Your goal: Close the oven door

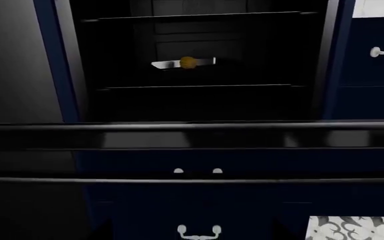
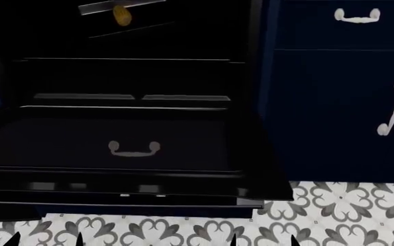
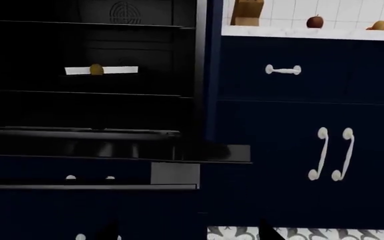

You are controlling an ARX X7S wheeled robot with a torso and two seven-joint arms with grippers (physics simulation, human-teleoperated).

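The oven door (image 2: 183, 133) hangs fully open and lies flat, its glossy black inner face up. A small white handle (image 2: 134, 148) shows through its dark glass. Both wrist views see the door edge-on as a shiny black bar (image 1: 192, 137) (image 3: 112, 147). Both grippers are low in front of the door and touch nothing. My left gripper (image 2: 45, 241) and right gripper (image 2: 262, 241) show only dark fingertips, spread apart. The right gripper (image 3: 188, 235) is open over the floor. The left fingers hardly stand out from the dark in the left wrist view.
Inside the oven a yellow-orange lump (image 1: 187, 62) sits on a pale tray. A navy drawer with a white handle (image 1: 199, 231) lies below the door. Navy cabinets with white handles (image 2: 392, 110) stand to the right. Patterned floor tiles (image 2: 334, 205) run in front.
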